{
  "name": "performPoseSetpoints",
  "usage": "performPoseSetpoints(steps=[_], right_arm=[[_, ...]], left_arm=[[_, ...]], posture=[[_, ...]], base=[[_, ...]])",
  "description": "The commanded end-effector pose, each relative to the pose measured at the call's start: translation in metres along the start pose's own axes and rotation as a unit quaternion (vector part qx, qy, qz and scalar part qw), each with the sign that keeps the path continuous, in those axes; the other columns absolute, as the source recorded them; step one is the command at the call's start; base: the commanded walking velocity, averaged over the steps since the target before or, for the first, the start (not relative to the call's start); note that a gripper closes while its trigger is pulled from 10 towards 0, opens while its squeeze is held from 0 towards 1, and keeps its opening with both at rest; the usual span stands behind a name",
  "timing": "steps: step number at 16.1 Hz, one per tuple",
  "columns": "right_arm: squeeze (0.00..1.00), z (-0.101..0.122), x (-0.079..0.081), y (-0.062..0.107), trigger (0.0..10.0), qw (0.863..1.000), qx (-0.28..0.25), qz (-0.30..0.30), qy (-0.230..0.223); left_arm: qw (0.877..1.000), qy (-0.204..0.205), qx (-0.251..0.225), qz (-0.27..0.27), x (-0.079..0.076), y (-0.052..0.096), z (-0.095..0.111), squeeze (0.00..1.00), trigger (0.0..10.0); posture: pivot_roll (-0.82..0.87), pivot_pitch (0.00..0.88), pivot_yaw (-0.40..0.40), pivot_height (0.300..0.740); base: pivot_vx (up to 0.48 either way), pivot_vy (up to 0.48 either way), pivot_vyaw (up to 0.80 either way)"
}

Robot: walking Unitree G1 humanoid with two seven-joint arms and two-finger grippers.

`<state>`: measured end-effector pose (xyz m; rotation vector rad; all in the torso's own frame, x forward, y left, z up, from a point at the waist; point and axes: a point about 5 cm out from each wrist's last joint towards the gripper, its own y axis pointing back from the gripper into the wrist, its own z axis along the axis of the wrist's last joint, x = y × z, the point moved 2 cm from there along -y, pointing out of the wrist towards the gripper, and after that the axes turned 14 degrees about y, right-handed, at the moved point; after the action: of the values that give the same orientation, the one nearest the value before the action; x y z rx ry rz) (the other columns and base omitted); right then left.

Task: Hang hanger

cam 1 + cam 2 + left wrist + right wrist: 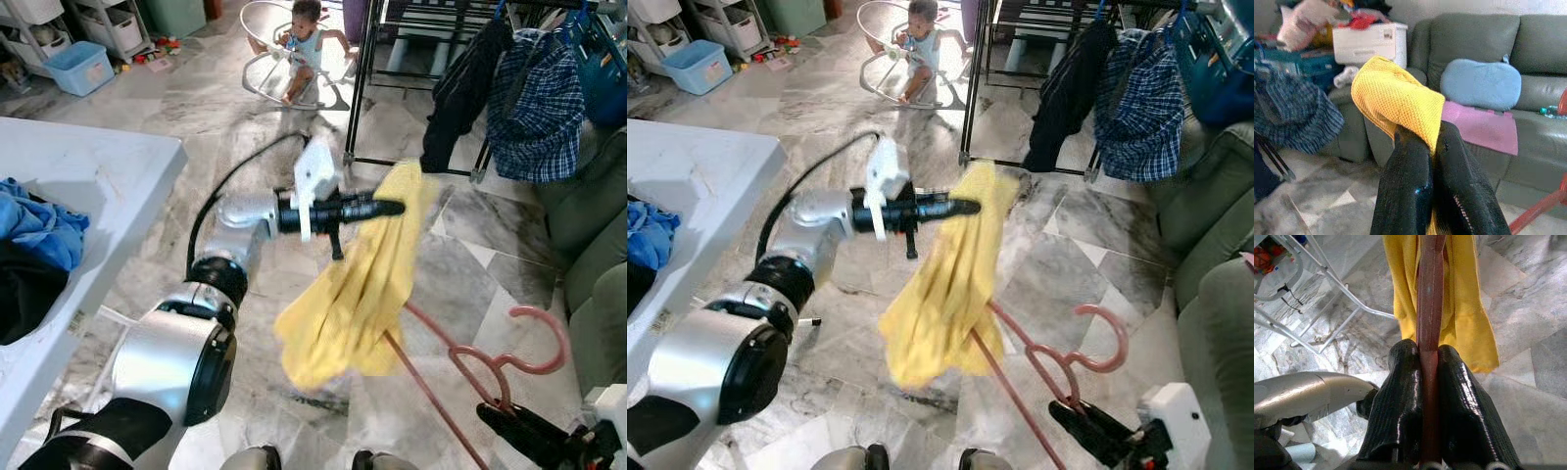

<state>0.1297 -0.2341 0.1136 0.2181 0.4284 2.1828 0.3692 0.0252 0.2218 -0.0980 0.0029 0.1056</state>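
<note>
**Two grippers, one hanger, one yellow cloth**

Two grippers shared the load. The left gripper [390, 208] was pinched tight on the top edge of the yellow cloth [358, 294], its black fingers [1405, 191] closed with the fabric caught between them, held out at arm's length over the floor. The right gripper [1422, 382] was clamped on the pink hanger [490, 362], gripping a straight bar of it near the robot's right side, with the hook [544, 338] curling just above and the long bar running under the hanging cloth.

To do this step well, by my judgement, the cloth needed to sit evenly over the hanger before anything went to the rack: the left arm should lower the fabric across the bar while the right held it level, so nothing slid off one end. Only then should the hook be carried to the drying rack [411, 29] well ahead.

Counted: one hanger, one yellow cloth, one rack carrying two garments, a dark one [460, 88] and a checked one [537, 98]. One white table [88, 166] stood at the left with a heap of blue and black clothes [34, 245]. One small child [304, 44] sat on the floor beyond, well apart from both arms.
</note>
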Motion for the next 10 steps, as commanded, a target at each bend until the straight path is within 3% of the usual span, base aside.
performPoseSetpoints(steps=[1, 10], right_arm=[[0.00, -0.005, 0.002, -0.002, 10.0, 1.000, 0.005, -0.003, -0.006], [0.00, -0.012, -0.007, -0.020, 10.0, 1.000, 0.010, -0.001, -0.005]], left_arm=[[0.999, -0.021, -0.022, -0.013, 0.001, -0.003, 0.019, 0.00, 10.0], [0.994, -0.007, -0.039, -0.102, -0.023, -0.021, 0.014, 0.00, 10.0]], posture=[[-0.10, 0.162, 0.014, 0.740], [-0.08, 0.164, 0.002, 0.740]], base=[[0.000, 0.000, 0.00], [0.000, 0.000, 0.00]])
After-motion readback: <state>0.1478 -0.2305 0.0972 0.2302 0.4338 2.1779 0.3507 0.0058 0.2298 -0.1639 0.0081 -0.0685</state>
